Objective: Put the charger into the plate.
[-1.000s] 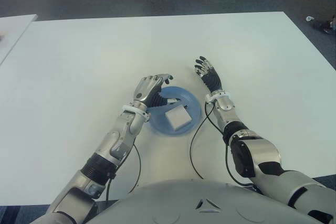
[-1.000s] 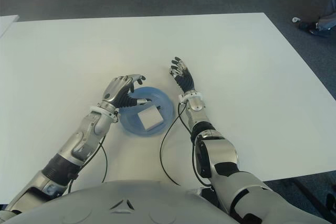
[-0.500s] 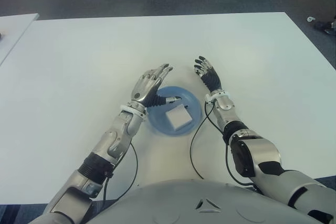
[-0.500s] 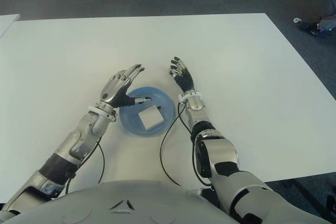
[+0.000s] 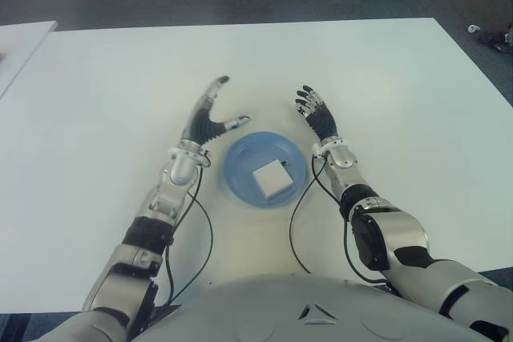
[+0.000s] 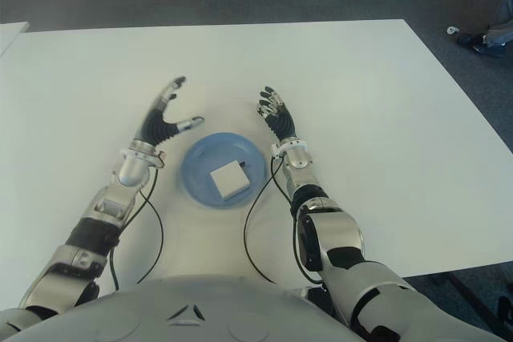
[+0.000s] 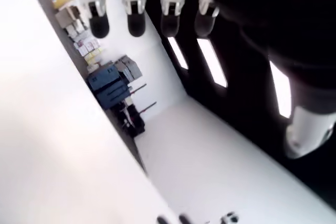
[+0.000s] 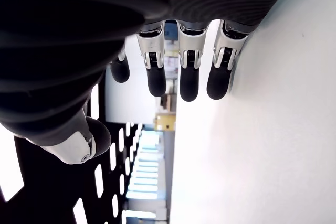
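While charger (image 5: pixel 271 177) sits in plate (image 5: pixel 240 158), hands flank rim.

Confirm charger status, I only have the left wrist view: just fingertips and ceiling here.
Observer: The white square charger lies inside the round blue plate, in neither hand.
Operator: Left hand clear of it?
Observer: Yes. The left hand is open, fingers spread, on the plate's left side, apart from its rim.
Operator: Right hand?
Observer: The right hand is open too, holding nothing, beside the plate's right edge over the white table.
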You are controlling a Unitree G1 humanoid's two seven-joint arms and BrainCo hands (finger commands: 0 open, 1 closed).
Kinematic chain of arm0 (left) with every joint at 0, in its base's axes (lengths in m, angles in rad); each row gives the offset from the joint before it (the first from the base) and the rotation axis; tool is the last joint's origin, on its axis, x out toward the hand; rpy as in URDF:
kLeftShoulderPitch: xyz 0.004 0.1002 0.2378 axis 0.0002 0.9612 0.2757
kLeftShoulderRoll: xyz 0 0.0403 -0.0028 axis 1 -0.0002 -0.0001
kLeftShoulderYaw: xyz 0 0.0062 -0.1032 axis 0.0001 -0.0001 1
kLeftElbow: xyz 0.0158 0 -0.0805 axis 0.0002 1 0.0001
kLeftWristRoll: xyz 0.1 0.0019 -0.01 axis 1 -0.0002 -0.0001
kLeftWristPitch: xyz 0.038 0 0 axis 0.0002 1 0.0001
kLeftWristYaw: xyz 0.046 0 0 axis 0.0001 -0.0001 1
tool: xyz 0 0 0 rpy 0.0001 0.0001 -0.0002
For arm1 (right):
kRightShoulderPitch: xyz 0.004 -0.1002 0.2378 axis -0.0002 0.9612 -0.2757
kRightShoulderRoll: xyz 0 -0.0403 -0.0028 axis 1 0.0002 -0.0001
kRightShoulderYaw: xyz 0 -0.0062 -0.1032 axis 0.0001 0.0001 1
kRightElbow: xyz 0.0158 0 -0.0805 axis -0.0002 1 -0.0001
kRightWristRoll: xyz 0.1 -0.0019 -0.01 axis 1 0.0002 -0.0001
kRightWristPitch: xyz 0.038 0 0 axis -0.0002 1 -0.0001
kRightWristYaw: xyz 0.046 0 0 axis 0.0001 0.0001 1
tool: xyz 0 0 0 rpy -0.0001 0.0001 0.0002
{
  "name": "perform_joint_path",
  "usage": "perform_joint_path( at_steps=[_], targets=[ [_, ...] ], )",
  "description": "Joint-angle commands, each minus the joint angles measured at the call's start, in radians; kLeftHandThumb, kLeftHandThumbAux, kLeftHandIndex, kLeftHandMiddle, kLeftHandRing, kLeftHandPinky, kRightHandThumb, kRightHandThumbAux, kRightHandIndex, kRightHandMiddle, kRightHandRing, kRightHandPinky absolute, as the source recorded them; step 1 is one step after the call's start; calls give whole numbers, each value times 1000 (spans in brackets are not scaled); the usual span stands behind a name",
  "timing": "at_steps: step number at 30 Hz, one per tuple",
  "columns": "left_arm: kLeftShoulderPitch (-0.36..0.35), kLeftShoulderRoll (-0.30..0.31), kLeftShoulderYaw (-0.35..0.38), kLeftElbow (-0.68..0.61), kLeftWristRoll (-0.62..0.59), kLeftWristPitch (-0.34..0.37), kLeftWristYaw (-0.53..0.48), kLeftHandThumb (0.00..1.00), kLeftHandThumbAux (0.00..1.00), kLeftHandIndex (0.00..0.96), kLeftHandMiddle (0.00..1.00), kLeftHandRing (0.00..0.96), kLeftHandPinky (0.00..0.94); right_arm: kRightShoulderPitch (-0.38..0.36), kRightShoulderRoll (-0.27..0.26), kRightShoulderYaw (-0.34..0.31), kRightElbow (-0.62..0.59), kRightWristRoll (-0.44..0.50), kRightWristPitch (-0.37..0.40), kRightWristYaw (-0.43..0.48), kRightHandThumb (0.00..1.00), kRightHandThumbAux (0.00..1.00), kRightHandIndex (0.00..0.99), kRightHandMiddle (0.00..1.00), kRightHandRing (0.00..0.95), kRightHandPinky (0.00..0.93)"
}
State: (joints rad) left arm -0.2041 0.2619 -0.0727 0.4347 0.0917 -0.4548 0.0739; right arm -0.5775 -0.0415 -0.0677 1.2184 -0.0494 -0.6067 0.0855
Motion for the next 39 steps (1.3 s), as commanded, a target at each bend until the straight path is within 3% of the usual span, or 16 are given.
perform_joint_path(
  at_steps=[1,12,27,39],
  targets=[
    [-68,-66,188,261,-292,-96,-172,9,601,43,45,26,33,60,11,-10,65,6,93,9,83,584,20,152,146,130],
    [-147,-75,303,458,-406,-144,-354,0,548,3,8,1,2,64,7,-15,63,7,93,7,63,571,29,152,142,130],
    [-154,-82,353,534,-400,-145,-394,0,533,0,0,0,0,69,-1,-28,60,8,91,18,56,574,28,152,141,123],
    [-132,-101,368,568,-362,-159,-330,0,550,0,0,0,0,75,-6,-33,54,10,82,13,35,557,26,154,132,87]
  ],
)
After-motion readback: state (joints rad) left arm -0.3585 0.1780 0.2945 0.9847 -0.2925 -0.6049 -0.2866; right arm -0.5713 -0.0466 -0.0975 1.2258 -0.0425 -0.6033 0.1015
